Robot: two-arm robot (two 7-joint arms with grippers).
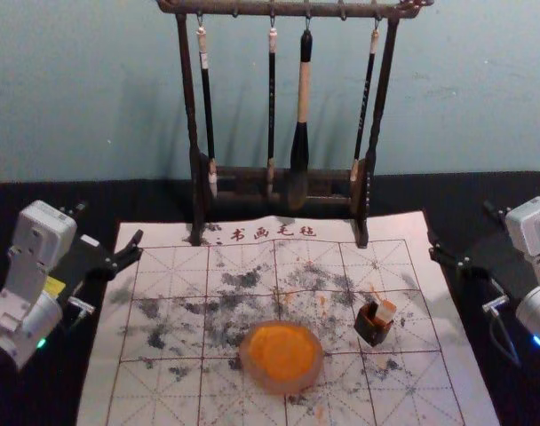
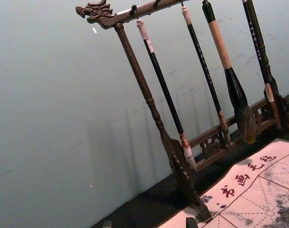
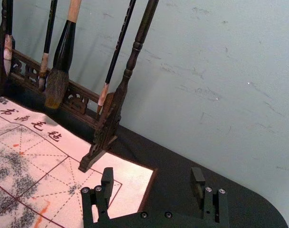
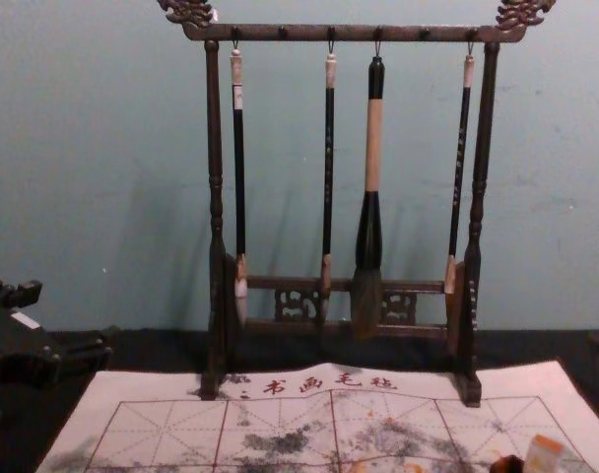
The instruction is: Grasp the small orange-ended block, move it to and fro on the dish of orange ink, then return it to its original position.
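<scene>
Right gripper: our right gripper (image 3: 152, 178) stands wide open with nothing between its fingers, beyond the mat's right edge.
Left gripper: also spread and holding nothing; our left gripper (image 1: 110, 224) is parked by the mat's left edge.
Block: the orange-ended block (image 1: 386, 311) leans in the small dark pot (image 1: 373, 332) on the right part of the mat, apart from both grippers. In the chest view its orange end is up. How deep it sits we can't quite make out.
Ink dish: the dish of orange ink (image 1: 283, 387) lies to the left of the pot, near but not touching, within reach for a short carry.
Mat: the writing mat (image 1: 163, 382) bears grey smudges and orange traces, which prove nothing to us about this stroke work.
Brush rack: behind, the rack (image 4: 216, 158) holds its hanging brushes (image 4: 373, 148), no part of our job.
Progress: nothing is in hand, so we are either at the start or at the finish; we cannot settle which.
Left to do, if at the start: we'd grasp the block, rub it to and fro on the ink, then set it back in the pot.
</scene>
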